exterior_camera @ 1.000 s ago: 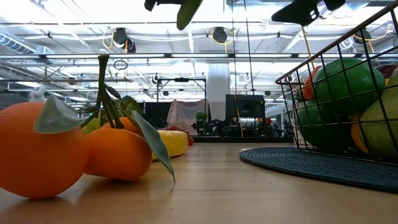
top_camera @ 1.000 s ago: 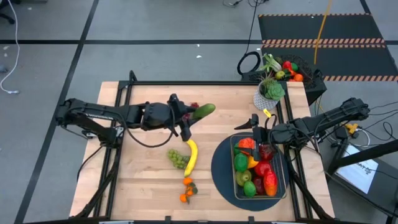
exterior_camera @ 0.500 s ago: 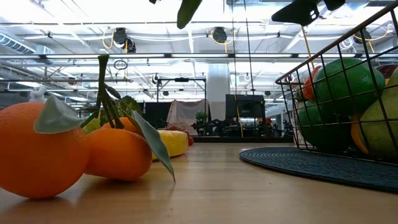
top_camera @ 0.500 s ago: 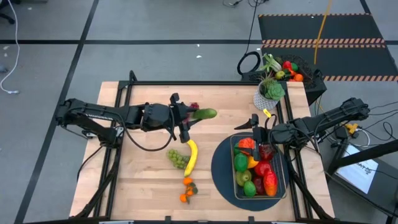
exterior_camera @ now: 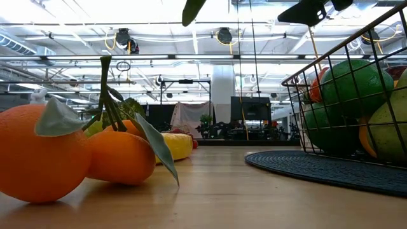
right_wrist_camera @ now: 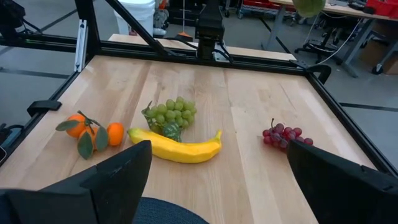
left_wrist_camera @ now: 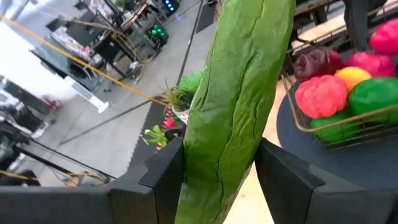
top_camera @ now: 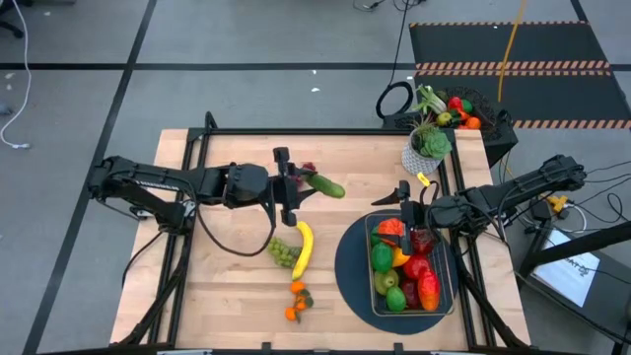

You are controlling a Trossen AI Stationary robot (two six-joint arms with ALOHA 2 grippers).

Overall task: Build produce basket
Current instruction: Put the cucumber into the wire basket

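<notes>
Basket [top_camera: 450, 296] of dark wire sits on a round dark mat [top_camera: 350, 266] at four o'clock on the table [top_camera: 227, 286], packed with red, green and orange produce; its near wall fills the right of the low view. My left pincer [top_camera: 293, 187] hangs above the table's centre, clamped on a green cucumber [top_camera: 325, 184] that points toward three o'clock. Since a second ago the cucumber has swung from tilting up toward two o'clock to lying nearly level, tip dipped slightly. My left arm reaches in level from nine o'clock. My right pincer [top_camera: 405, 202] waits over the basket's twelve o'clock end, fingers spread wide and empty. Loose on the wood near six o'clock: banana [top_camera: 304, 247], green grapes [top_camera: 282, 250], oranges [top_camera: 295, 301]; purple grapes [right_wrist_camera: 283, 135] lie beyond.
</notes>
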